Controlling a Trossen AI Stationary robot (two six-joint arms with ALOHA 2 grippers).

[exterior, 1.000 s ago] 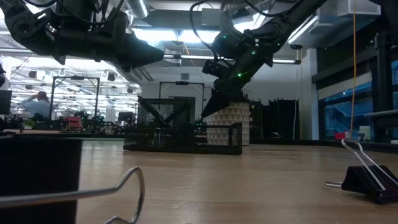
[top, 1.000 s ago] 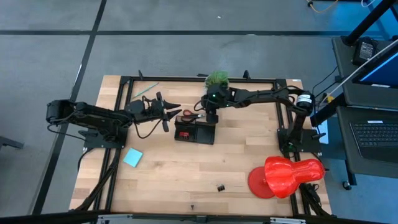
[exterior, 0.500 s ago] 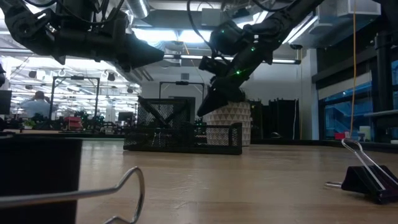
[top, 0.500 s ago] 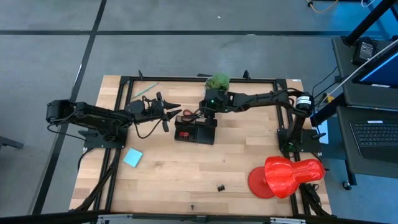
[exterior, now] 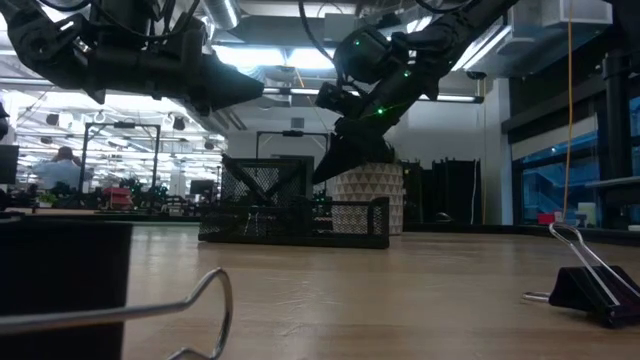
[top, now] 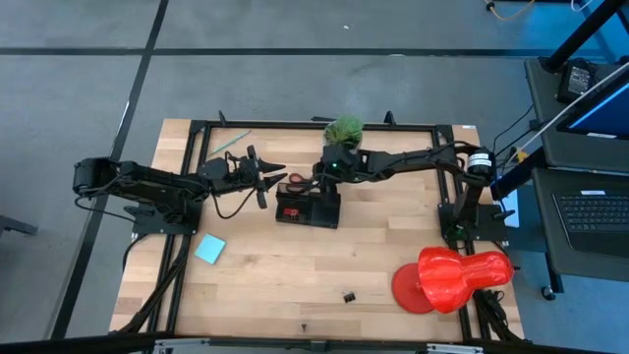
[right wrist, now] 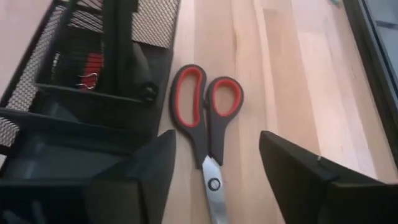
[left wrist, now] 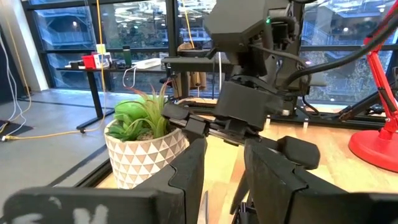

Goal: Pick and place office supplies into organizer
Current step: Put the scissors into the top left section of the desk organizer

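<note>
The red-handled scissors lie flat on the table against the black mesh organizer, at its far side. My right gripper is open and hovers above the scissors; its fingers stand on either side of the blade and touch nothing. It also shows in the high view and the low view. My left gripper is open and empty, held above the table to the left of the organizer. A light blue notepad, a green pencil and a black clip lie on the table.
A potted plant stands just behind the organizer, close to my right arm. A large red object sits at the near right corner. Binder clips lie near the front edge. A black frame borders the table.
My right gripper has moved a little toward the table's near side, to over the scissors. It stays open.
</note>
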